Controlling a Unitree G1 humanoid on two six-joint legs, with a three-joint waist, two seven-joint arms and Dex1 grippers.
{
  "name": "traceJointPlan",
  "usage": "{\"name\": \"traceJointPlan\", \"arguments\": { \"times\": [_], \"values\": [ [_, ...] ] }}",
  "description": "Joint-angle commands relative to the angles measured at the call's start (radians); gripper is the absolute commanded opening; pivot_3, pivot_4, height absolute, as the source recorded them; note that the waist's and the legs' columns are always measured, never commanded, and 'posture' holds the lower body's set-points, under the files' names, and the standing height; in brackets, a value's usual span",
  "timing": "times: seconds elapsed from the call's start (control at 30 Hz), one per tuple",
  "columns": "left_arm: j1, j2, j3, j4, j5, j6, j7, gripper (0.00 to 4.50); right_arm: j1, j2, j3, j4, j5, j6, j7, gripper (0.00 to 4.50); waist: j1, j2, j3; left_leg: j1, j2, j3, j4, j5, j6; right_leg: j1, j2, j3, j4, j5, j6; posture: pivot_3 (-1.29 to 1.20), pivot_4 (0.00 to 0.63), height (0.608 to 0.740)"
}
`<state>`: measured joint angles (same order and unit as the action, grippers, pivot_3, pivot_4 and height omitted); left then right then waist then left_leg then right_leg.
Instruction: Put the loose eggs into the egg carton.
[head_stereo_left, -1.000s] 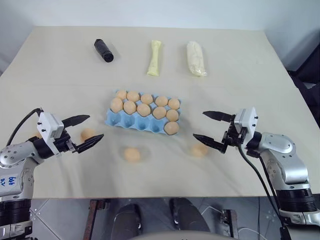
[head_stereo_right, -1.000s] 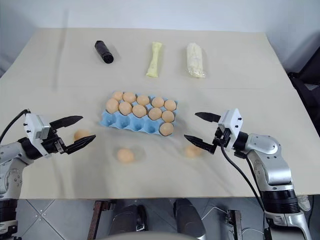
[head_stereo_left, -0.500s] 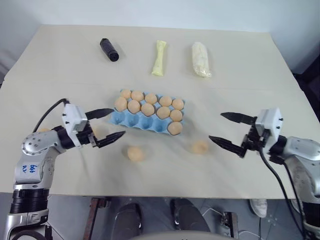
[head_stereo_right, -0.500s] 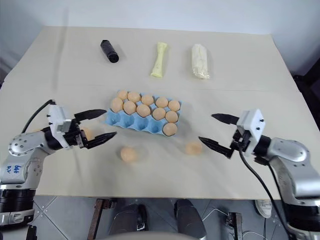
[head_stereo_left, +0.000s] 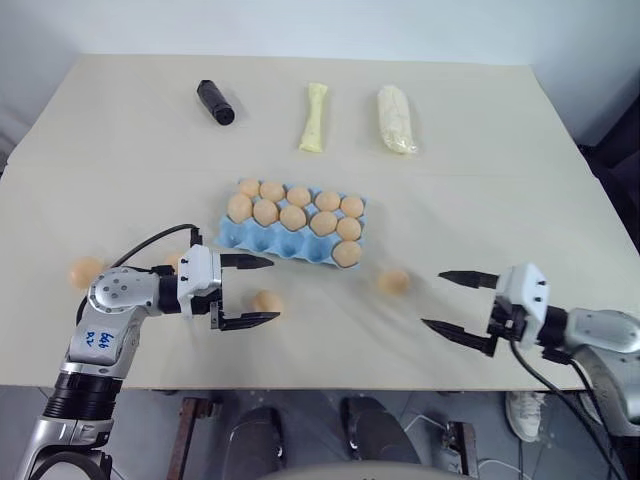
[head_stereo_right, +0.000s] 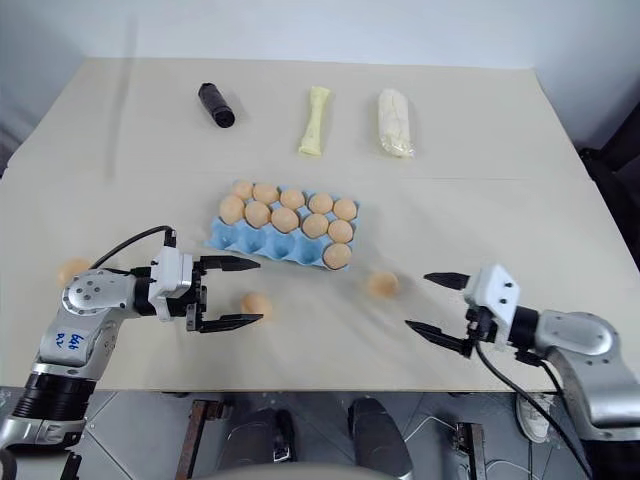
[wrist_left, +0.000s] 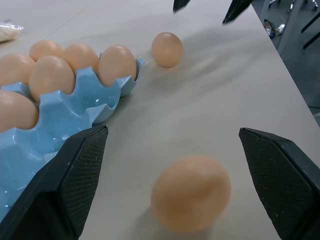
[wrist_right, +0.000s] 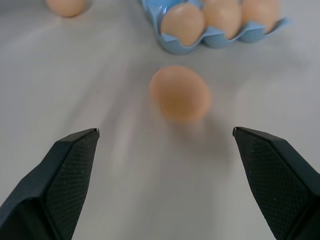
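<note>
Your beige table (head_stereo_left: 500, 180) carries the blue egg carton (head_stereo_left: 296, 225), four loose eggs (head_stereo_left: 266, 301), a black cylinder (head_stereo_left: 215, 101), and two pale packets (head_stereo_left: 314, 117).

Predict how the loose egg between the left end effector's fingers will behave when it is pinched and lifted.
The egg looks smooth and rounded, so it may slip between the fingers. It lies free on the flat table, so a nudge would likely roll it. It is probably light, and may crack under a hard squeeze.
</note>
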<state>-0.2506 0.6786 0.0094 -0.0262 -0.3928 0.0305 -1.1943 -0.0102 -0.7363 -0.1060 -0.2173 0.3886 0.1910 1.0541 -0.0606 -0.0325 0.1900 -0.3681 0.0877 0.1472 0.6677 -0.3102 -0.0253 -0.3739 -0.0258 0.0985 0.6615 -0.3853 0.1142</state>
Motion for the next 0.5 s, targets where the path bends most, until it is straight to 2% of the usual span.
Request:
{"name": "traceJointPlan", "arguments": {
  "times": [0.03, 0.23, 0.4, 0.5],
  "values": [
    [0.011, 0.003, 0.014, -0.029, -0.009, -0.011, 0.001, 4.46, -0.074, 0.026, 0.058, 0.058, -0.041, -0.033, -0.004, 4.5, 0.0, 0.0, 0.0, 0.0, 0.0, 0.0, 0.0, 0.0, 0.0, 0.0, 0.0, 0.0, 0.0, 0.0, 0.0, 0.0, 0.15, 0.74],
    [0.046, 0.02, 0.042, -0.06, -0.01, -0.002, 0.018, 4.46, -0.217, 0.106, 0.145, 0.188, -0.098, -0.072, -0.015, 4.5, 0.001, 0.0, 0.0, -0.001, 0.0, 0.001, 0.0, 0.0, 0.001, -0.001, -0.001, 0.0, 0.0, 0.001, 0.002, 0.0, 0.15, 0.74],
    [0.085, 0.033, 0.063, -0.093, -0.015, 0.007, 0.034, 4.46, -0.274, 0.158, 0.174, 0.271, -0.129, -0.111, -0.031, 4.5, 0.0, 0.0, 0.0, -0.001, 0.001, 0.001, -0.001, 0.0, 0.001, -0.002, -0.002, 0.0, 0.0, 0.001, 0.001, 0.0, 0.15, 0.74],
    [0.093, 0.035, 0.067, -0.1, -0.015, 0.008, 0.043, 4.5, -0.292, 0.189, 0.178, 0.298, -0.138, -0.126, -0.049, 3.93, -0.001, 0.0, 0.0, -0.001, 0.0, 0.001, -0.001, 0.0, 0.001, -0.002, -0.002, 0.0, 0.0, 0.001, 0.001, 0.0, 0.15, 0.74]
  ]
}}
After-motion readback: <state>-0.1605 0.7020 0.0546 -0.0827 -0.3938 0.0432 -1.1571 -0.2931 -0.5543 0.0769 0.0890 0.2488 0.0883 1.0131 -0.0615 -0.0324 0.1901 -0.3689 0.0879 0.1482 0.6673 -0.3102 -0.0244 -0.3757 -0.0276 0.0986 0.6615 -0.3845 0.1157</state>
